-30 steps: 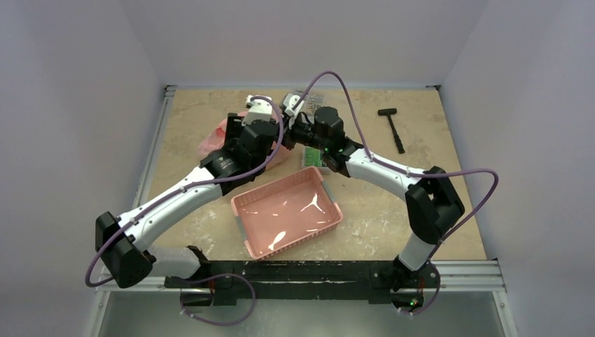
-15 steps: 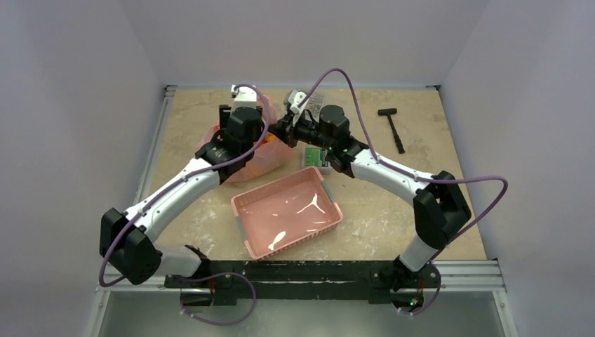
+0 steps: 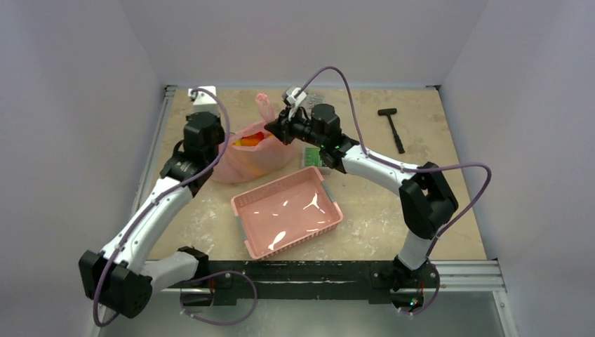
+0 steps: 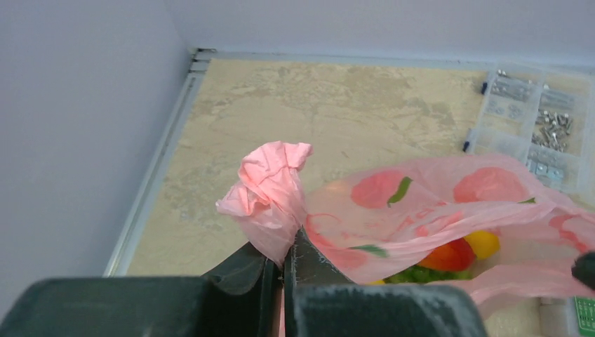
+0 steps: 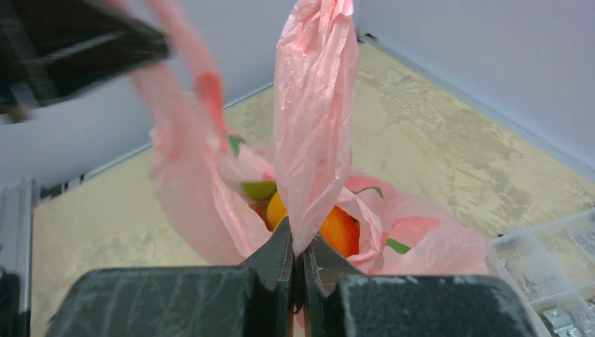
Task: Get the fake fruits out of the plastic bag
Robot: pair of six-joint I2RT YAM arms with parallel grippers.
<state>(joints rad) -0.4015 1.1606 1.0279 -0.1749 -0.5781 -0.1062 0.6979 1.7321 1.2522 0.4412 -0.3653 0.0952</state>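
The pink plastic bag [image 3: 261, 156] sits at the back of the table with its mouth pulled apart. My left gripper [image 3: 222, 142] is shut on the bag's left handle [image 4: 270, 189], the bunched plastic poking out above the gripper [image 4: 284, 253]. My right gripper [image 3: 273, 130] is shut on the other handle [image 5: 312, 119], which stands up from between the gripper [image 5: 298, 249] fingers. The fake fruits [image 3: 249, 139] lie inside the bag: an orange-red piece [image 4: 449, 254], a yellow one [image 4: 483, 242], an orange one [image 5: 337, 228] and a green one [image 5: 258, 189].
A rigid pink basket [image 3: 277, 184] stands just in front of the bag. A clear parts box [image 4: 533, 119] and a small green board [image 3: 313, 156] lie to the bag's right. A black hammer [image 3: 391, 128] lies at the back right. A metal rail edges the table's left side.
My left gripper has swung left and shut on the bag's handle. The bag's mouth has been drawn wide, so the fruits now show from above. The right gripper has kept its hold.
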